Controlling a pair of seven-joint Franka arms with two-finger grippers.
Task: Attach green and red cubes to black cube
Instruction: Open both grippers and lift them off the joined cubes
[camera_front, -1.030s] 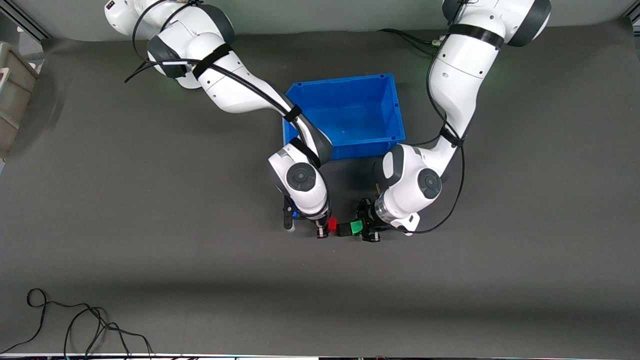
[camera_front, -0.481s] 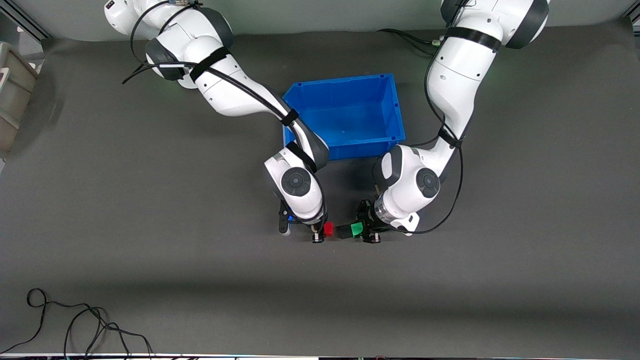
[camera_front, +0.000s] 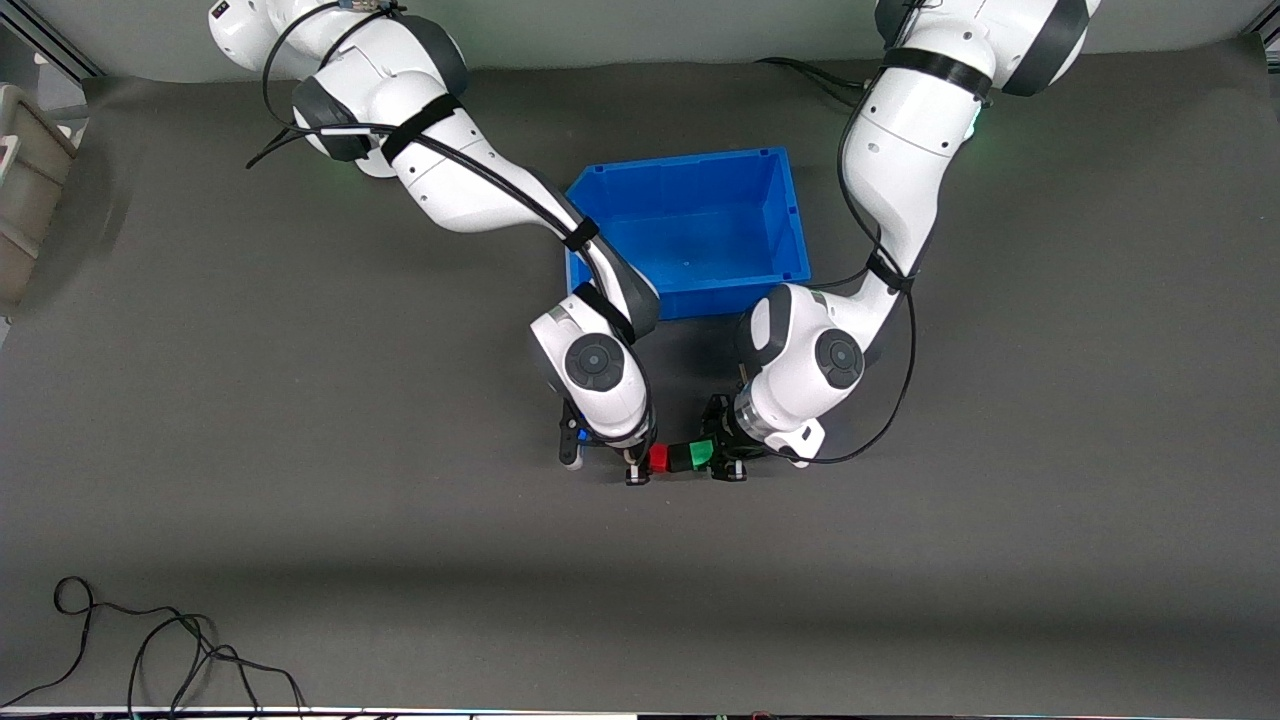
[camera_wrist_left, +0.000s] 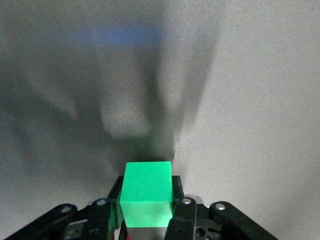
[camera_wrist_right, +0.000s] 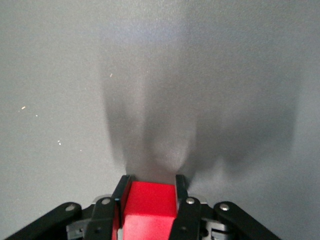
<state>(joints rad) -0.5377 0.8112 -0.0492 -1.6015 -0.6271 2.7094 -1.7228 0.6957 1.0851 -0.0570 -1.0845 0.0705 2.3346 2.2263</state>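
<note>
While left tool grips green cube, right tool grips red cube, cubes close together

The small matte black cube shows as a full block between the bright red cube and bright green cube, its contact with either unclear.

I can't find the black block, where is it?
In the front view the black cube sits squeezed between the red cube and the green cube, nearer the camera than the blue bin.
</note>
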